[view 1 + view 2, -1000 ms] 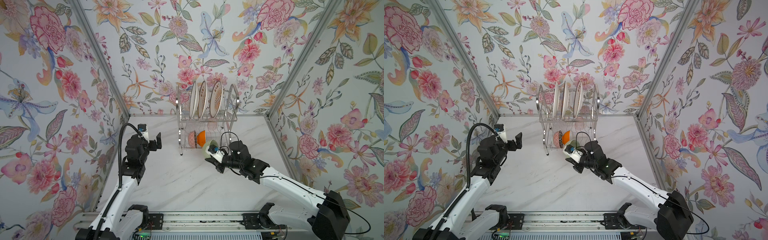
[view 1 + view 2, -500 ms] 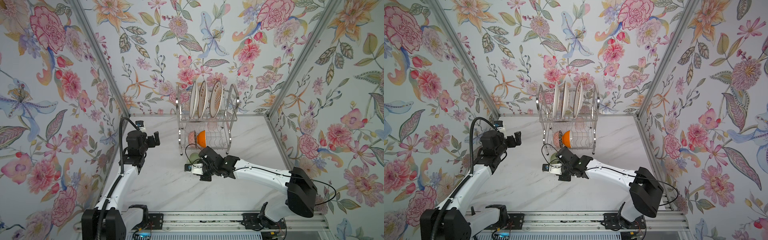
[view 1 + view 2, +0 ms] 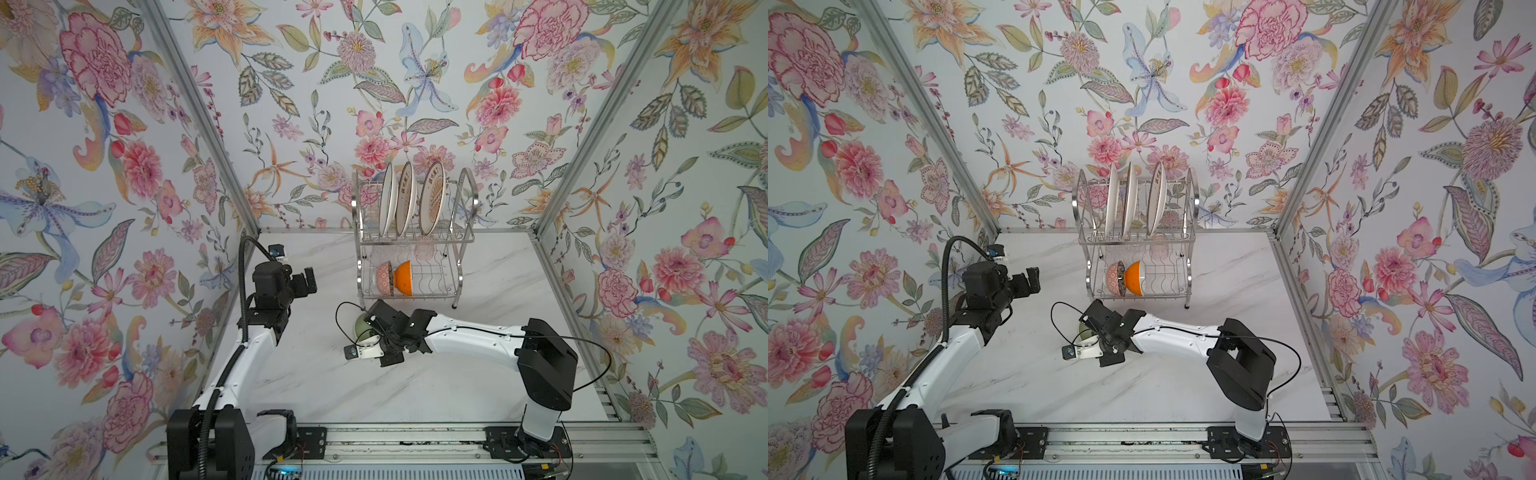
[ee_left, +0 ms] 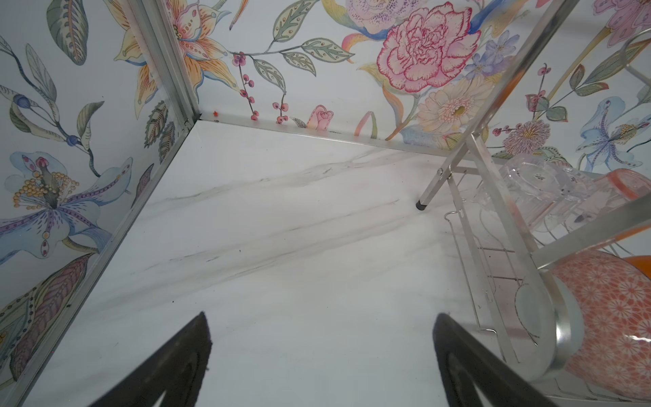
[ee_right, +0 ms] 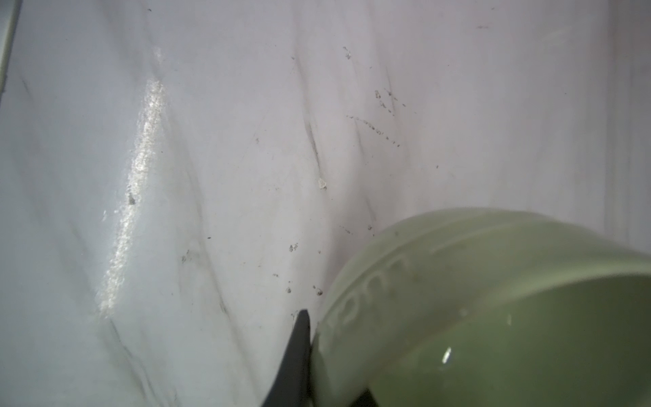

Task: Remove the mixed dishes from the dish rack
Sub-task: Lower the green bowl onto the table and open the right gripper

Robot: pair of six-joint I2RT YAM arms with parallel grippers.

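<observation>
The dish rack [image 3: 457, 241] [image 3: 1188, 241] stands at the back of the marble table. Three white plates [image 3: 432, 199] [image 3: 1156, 199] stand upright in its top tier. On its lower tier a patterned bowl [image 3: 384, 276] [image 3: 1113, 277] [image 4: 616, 317] leans against an orange bowl [image 3: 404, 277] [image 3: 1133, 276]. Clear cups [image 4: 535, 186] and a pink-tinted one [image 4: 630, 183] sit behind them. My right gripper [image 3: 368, 330] [image 5: 331, 352] is shut on the rim of a pale green bowl [image 3: 359, 326] [image 3: 1084, 331] [image 5: 493, 317], low over the table in front of the rack. My left gripper [image 3: 305, 282] [image 4: 321, 317] hangs open and empty, left of the rack.
Floral walls close the table in on the left, back and right. The rack's black-tipped leg [image 4: 421, 205] stands close to my left gripper. A metal rail [image 3: 395, 440] with both arm bases runs along the front edge.
My right arm has carried the green bowl away from the rack's lower tier, leftward and down towards the table. My left gripper has come down and shifted a little to the left.
</observation>
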